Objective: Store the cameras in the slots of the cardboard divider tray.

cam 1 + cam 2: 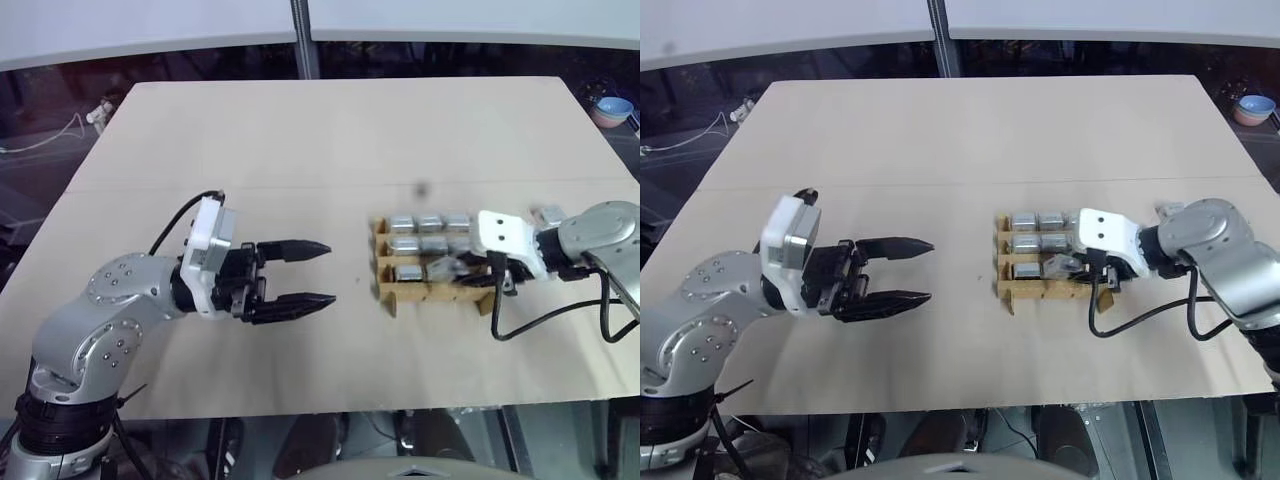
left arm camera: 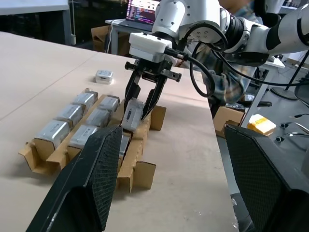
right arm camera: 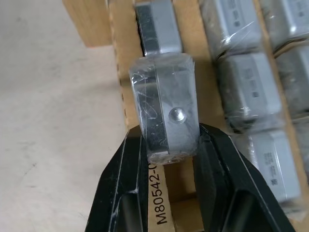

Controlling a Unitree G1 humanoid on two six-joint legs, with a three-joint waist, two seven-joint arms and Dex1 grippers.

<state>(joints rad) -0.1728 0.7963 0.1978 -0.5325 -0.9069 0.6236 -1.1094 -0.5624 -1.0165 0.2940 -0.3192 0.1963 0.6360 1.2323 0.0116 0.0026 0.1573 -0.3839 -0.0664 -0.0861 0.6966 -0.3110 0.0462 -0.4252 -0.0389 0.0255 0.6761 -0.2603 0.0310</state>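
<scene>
Your right gripper [image 3: 166, 145] is clamping one of the cameras [image 3: 166, 104], a silver-grey block in clear wrap with a small screw hole on its side, its two black fingers [image 3: 123, 183] pressing on either flank of the block, and it is hanging just above the cardboard divider tray [image 1: 440, 292] over the row nearest you, angled down toward the slots. The tray is sitting on the right half of the bench [image 1: 330, 140], and you are seeing its two far rows filled with wrapped cameras lying side by side [image 2: 77, 113], while the near row is holding one camera [image 1: 409, 272] at its left end. From the left wrist the held camera [image 2: 133, 113] is showing tilted, its lower end at the top of a slot in that near row; you cannot tell whether it is touching the cardboard. One more loose camera [image 2: 104, 76] is lying on the bench just beyond the tray, near the right arm. Your left gripper [image 1: 305, 272] is hovering over the left-centre of the bench with its fingers spread apart and empty, pointing level toward the tray and standing well apart from it
</scene>
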